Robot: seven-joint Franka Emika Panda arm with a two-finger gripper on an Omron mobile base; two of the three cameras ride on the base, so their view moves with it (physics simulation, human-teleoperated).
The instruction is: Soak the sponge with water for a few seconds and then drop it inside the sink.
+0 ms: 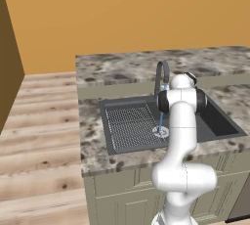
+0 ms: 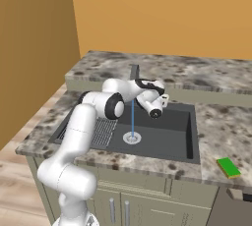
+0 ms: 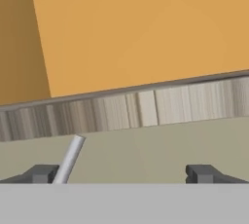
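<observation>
Over the sink: your gripper [image 2: 156, 106] hung above the basin, just right of the running water, with nothing touching it.
Writing: you had no brand, label or lettering to read on anything.
Arm pose: your arm rose from the base in front of the cabinets, bent at a dark elbow joint above the drainboard, and reached out level across the sink [image 2: 170, 141]; the hand lay roughly sideways, not pointing down.
Gripper state: your gripper [image 3: 124, 173] was spread wide, its two dark fingertips [image 3: 200, 173] far apart at the bottom of the hand view, and nothing lay between them.
Hand view: you were looking at a pale backsplash, a strip of stone ledge above it and the orange wall; a thin pale rod [image 3: 69, 159] slanted up beside the left fingertip.
Water: the water [image 2: 132, 117] fell as a thin straight blue stream from the faucet [image 1: 161, 75] onto the round pale drain [image 2: 132, 137].
Sponge: your sponge [image 2: 229, 167], green with a yellow edge, lay on the tabletop [image 2: 224, 122] right of the sink near the front edge, well apart from the gripper.
Surface: the tabletop was speckled grey-brown stone over pale green cabinets [image 1: 117, 192].
Room: you had orange walls [image 1: 127, 9] and a wooden plank floor [image 1: 39, 136] around you.
</observation>
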